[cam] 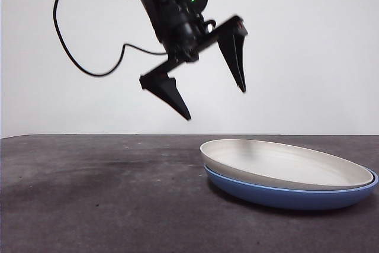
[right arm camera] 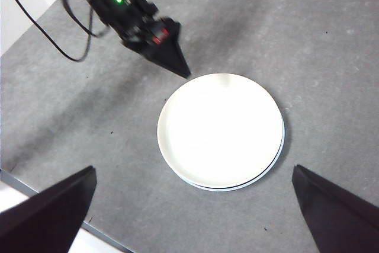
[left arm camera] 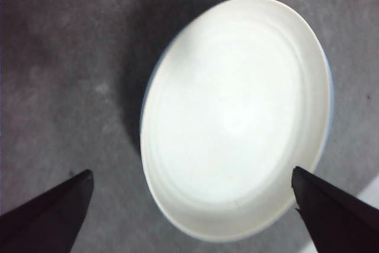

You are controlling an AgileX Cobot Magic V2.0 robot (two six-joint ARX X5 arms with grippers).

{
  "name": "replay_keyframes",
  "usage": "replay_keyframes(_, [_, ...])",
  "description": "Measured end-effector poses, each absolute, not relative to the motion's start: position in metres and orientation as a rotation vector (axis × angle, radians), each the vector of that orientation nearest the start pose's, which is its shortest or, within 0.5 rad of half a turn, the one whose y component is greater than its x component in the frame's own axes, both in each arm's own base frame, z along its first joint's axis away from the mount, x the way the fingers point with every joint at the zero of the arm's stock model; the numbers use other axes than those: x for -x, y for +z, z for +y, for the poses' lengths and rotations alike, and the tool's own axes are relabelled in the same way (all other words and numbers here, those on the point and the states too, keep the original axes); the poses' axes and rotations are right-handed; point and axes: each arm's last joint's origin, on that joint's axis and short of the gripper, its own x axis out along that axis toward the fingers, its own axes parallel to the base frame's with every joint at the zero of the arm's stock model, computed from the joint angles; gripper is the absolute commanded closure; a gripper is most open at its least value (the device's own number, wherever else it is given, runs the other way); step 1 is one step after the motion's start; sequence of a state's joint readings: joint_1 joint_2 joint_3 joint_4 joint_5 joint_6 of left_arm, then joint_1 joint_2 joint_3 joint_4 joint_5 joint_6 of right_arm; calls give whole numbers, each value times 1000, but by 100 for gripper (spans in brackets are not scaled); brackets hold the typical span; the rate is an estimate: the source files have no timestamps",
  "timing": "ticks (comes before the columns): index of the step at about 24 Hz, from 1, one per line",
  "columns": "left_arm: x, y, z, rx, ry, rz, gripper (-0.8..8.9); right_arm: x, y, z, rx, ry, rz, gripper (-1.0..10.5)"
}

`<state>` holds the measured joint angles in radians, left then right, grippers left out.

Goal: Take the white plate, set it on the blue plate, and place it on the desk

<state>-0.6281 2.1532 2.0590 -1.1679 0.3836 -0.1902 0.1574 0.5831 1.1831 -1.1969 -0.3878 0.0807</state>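
Stacking looks done: the white plate [cam: 284,164] sits nested in the blue plate [cam: 290,195], rims nearly flush, both on the table [cam: 89,194]. In the front view the white one tilts slightly, its left edge overhanging and raised a bit, the blue rim showing as a band beneath. The right wrist view confirms it from above: white plate [right arm camera: 220,130] on top, only a thin blue crescent [right arm camera: 278,158] peeking out along one edge.

Going left to right in the front view: bare table on the left, then the left tool [cam: 216,102] hanging in the air, above and a little left of the stack's left rim, then the stacked plates low on the right. Left tool is spread wide, holding nothing, clear of both plates. Its own wrist view looks straight down on the white plate [left arm camera: 237,117], which lies between the two jaw tips but well below them; a thin blue edge [left arm camera: 329,87] shows at one side.

Right tool [right arm camera: 192,205] is also wide and empty, hanging high above the table, the stack lying ahead of its jaws, not touching anything.

Judgement: pick and stack steps appear finished. What remains, if anything, is the "put it on desk" part; the stack already rests on the table, so the task seems near its end or complete.
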Motion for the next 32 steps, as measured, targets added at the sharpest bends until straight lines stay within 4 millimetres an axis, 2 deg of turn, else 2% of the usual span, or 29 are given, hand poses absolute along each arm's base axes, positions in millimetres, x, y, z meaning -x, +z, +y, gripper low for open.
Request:
replay_keyframes(4, [-344,304,-262,-61,-780,1362,187,-44,383,17,-159,475,626,264])
replay_keyframes(6, [-332,322,-253,-86,-799,1356,187,-44,383,17,-171,471,629,264])
replay_keyframes(7, [-322,339,-246,-92,-815,1321,187,-44,383,17,-181,468,632,264])
replay_keyframes(9, [-298,379,-229,-97,-849,1230,187,-44,383,17,-194,463,635,264])
replay_keyframes(12, [-250,440,-196,-104,-912,1033,187,-43,382,17,-198,460,658,264])
replay_keyframes(14, [-219,468,-178,-115,-952,921,187,-43,379,17,-204,455,692,264])
replay_keyframes(16, [-189,484,-158,-132,-981,841,187,-44,378,17,-211,450,721,264])
replay_keyframes(18, [-161,488,-138,-148,-999,800,187,-45,377,18,-219,446,735,264])
replay_keyframes(21, [-132,478,-116,-156,-1001,806,187,-48,376,18,-226,442,756,264])
replay_keyframes(28, [-89,443,-81,-174,-968,738,187,-63,370,20,-237,424,871,264])
replay_keyframes(32, [-70,430,-66,-170,-974,681,187,-71,369,22,-239,419,903,264])
